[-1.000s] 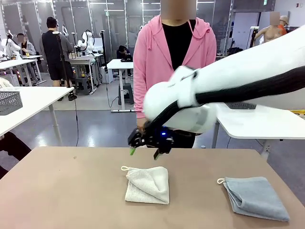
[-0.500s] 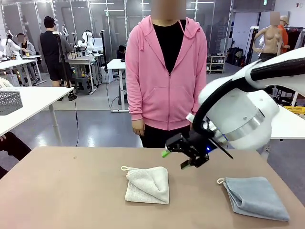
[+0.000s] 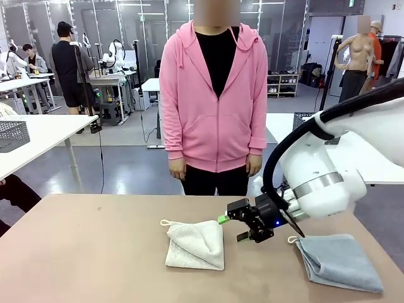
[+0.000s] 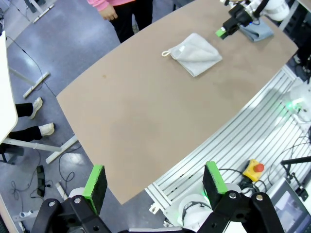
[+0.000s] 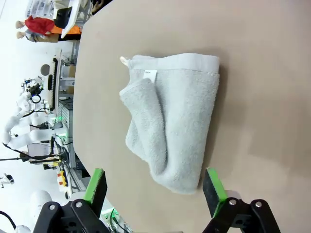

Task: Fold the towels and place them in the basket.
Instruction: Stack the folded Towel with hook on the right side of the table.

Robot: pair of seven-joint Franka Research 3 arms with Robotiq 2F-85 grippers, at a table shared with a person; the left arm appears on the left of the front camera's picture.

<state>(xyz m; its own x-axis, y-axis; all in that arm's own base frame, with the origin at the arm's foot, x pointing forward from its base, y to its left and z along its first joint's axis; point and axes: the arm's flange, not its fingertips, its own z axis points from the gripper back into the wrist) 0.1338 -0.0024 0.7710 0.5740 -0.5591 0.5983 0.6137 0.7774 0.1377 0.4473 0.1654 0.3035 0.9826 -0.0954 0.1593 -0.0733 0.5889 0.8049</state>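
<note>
1. Front view: we are seeing the right gripper (image 3: 232, 228) hanging low over the tabletop (image 3: 82, 252), between the cream-white towel (image 3: 196, 243) and the blue-grey towel (image 3: 341, 261).
2. We are watching its fingers (image 3: 223, 219) standing wide apart with nothing between them; one green pad is just beside the cream-white towel's far right corner, and whether it is touching the cloth we cannot tell.
3. We are finding the cream-white towel lying folded near the middle of the tabletop, one flap turned over its top and a small loop at its far left corner.
4. We are finding the blue-grey towel lying folded near the right edge of the tabletop, a white loop at its far left corner.
5. A person in a pink hoodie (image 3: 214, 101) is standing at the far side, both hands hanging down.
6. Right wrist view: we are looking down at the cream-white towel between the spread fingers, which are holding nothing.
7. Left wrist view: the left gripper (image 4: 154, 182) is hanging high above the near edge of the tabletop, well apart from both towels, its fingers (image 4: 95, 184) spread wide and holding nothing.
8. A dark mesh basket (image 3: 12, 134) is sitting on a white table at the far left, well away from the towels.
</note>
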